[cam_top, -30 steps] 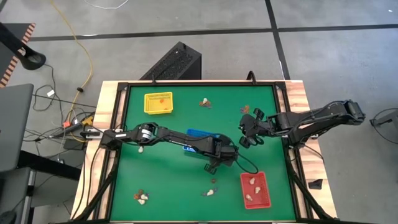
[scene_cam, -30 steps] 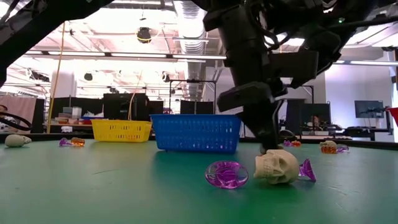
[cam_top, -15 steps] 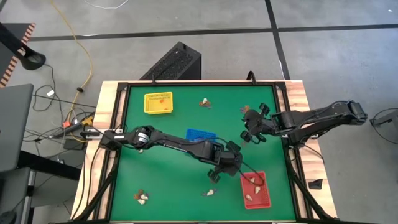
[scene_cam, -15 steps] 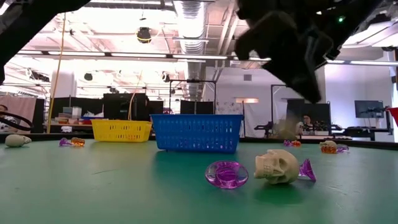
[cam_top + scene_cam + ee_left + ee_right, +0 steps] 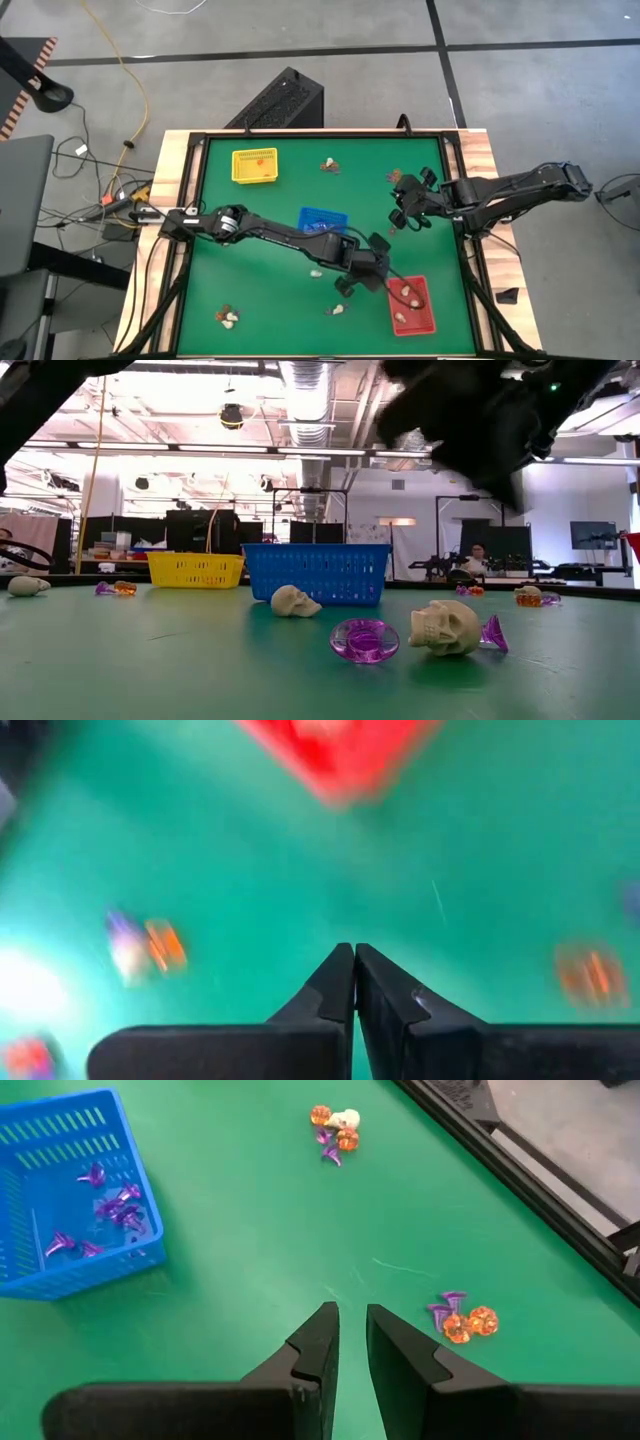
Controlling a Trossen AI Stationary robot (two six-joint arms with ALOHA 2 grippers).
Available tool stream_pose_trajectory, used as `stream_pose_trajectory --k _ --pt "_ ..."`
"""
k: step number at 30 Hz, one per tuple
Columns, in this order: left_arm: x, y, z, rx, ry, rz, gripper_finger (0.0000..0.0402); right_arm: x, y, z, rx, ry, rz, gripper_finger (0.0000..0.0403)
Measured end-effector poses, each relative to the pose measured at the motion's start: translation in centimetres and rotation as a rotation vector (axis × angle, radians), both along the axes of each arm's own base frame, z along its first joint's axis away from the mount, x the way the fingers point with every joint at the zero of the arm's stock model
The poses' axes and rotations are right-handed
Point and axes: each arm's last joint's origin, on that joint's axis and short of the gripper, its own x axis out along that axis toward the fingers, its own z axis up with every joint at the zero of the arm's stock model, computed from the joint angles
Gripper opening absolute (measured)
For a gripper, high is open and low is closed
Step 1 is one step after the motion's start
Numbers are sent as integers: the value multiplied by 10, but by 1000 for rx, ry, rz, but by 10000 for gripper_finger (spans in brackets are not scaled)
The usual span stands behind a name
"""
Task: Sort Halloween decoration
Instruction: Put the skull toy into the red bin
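Cream skulls and clear purple trinkets lie on green felt.
Left gripper (image 5: 352,282), fingers pressed together and empty, hangs beside the red mesh tray (image 5: 427,318); right gripper (image 5: 347,1330), slightly parted and empty, is near the blue basket (image 5: 60,1285). Front skull (image 5: 445,627) faces left.

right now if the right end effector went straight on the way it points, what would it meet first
Probably bare green mat. The right end effector points between the blue tray and an orange and purple trinket cluster. Farther on lies another trinket cluster, though depth is unclear.
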Motion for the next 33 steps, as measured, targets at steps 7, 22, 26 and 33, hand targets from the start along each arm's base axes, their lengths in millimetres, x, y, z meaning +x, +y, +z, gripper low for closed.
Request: stream_pose_trajectory --k 7,22,26,33 --pt "-41 9 15 -73 315 204 37 2 0 -1 -3 0 3 86" --pt "-91 -21 7 -162 486 404 83 1 19 -4 22 -4 77 86" --pt "-104 -19 13 -290 287 422 94 -4 37 -13 32 -7 145 86" --pt "-129 -10 -23 -422 119 467 124 -15 55 -29 92 -10 158 86"
